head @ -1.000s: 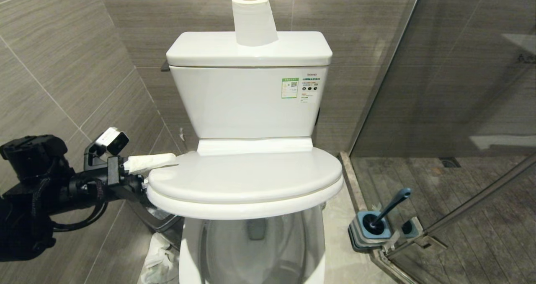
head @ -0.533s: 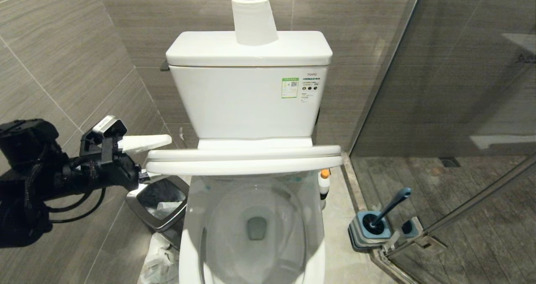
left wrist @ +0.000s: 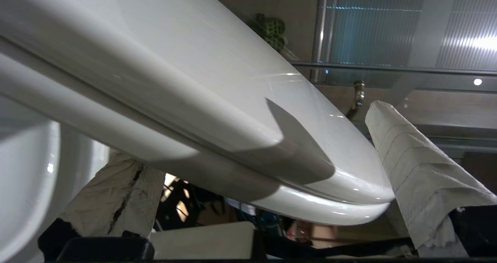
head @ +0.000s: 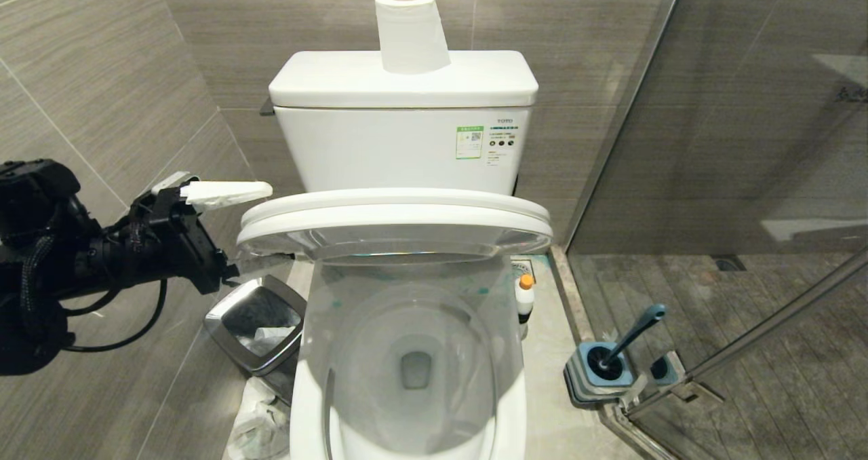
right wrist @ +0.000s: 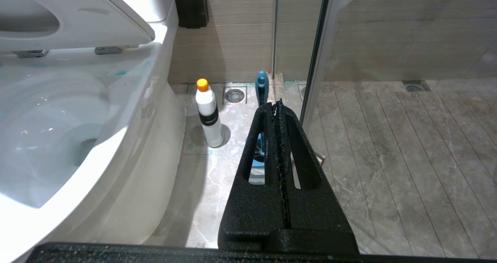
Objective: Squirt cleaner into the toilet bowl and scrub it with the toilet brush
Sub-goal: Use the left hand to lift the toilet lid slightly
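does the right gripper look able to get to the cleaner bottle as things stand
Probably yes. The right gripper, shut and empty, hangs above the floor, and the cleaner bottle stands upright on bare tile beside the toilet bowl with nothing between them. The toilet brush sits off to the side.

- The left arm [head: 81,263] reaches in level from the left edge of the head view, black and trailing cables.
- The left gripper [head: 234,233] stands wide open, its fingers wrapped in white: one finger [head: 227,192] lies above, the other finger [head: 261,263] below.
- The right gripper [right wrist: 278,104] appears only in its own wrist view, low and pointing forward, its black fingers pressed together, holding nothing.
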You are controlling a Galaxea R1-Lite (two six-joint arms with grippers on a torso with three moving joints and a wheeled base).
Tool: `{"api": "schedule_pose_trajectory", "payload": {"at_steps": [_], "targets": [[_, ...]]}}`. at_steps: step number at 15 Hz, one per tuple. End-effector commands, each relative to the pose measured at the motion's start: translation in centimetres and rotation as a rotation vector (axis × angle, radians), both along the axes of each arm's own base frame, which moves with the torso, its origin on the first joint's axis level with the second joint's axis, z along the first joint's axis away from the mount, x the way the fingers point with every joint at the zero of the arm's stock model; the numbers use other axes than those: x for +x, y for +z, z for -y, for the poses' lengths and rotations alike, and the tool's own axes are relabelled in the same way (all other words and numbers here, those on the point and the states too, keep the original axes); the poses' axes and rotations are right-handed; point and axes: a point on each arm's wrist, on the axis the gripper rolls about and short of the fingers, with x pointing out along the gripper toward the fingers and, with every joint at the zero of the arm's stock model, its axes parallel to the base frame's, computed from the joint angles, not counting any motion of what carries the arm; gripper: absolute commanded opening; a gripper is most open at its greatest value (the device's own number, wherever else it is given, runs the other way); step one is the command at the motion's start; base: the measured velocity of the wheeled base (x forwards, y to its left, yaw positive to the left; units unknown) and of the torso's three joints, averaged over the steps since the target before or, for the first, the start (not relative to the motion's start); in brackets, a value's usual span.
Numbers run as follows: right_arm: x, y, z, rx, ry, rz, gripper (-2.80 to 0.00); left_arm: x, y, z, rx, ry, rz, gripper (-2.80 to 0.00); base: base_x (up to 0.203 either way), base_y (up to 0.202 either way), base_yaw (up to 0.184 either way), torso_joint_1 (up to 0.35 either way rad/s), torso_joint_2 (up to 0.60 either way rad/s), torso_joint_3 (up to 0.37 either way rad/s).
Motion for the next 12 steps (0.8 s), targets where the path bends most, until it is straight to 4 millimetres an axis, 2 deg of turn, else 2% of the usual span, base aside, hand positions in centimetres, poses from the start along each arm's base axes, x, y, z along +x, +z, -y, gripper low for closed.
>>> {"api": "schedule_pose_trajectory", "payload": {"at_steps": [1, 8, 12], "targets": [[0.2, -0.7, 0.0, 0.001, 0.000, -0.024, -2.80, -0.5, 0.6, 0.3, -0.013, -0.053, -0.039, 0.00, 0.000, 0.000, 0.000, 0.000, 0.00, 0.000], [0.2, -0.7, 0.0, -0.001, 0.000, -0.024, -2.80, -1.0, 1.8, 0.3, -0.056, -0.105, -0.187, 0.00, 0.000, 0.000, 0.000, 0.000, 0.00, 0.000], [0.2, -0.7, 0.0, 0.000, 0.000, -0.025, -2.80, -0.4, 4.6, 0.3, -0.097, -0.132, -0.298, 0.00, 0.000, 0.000, 0.000, 0.000, 0.00, 0.000]]}}
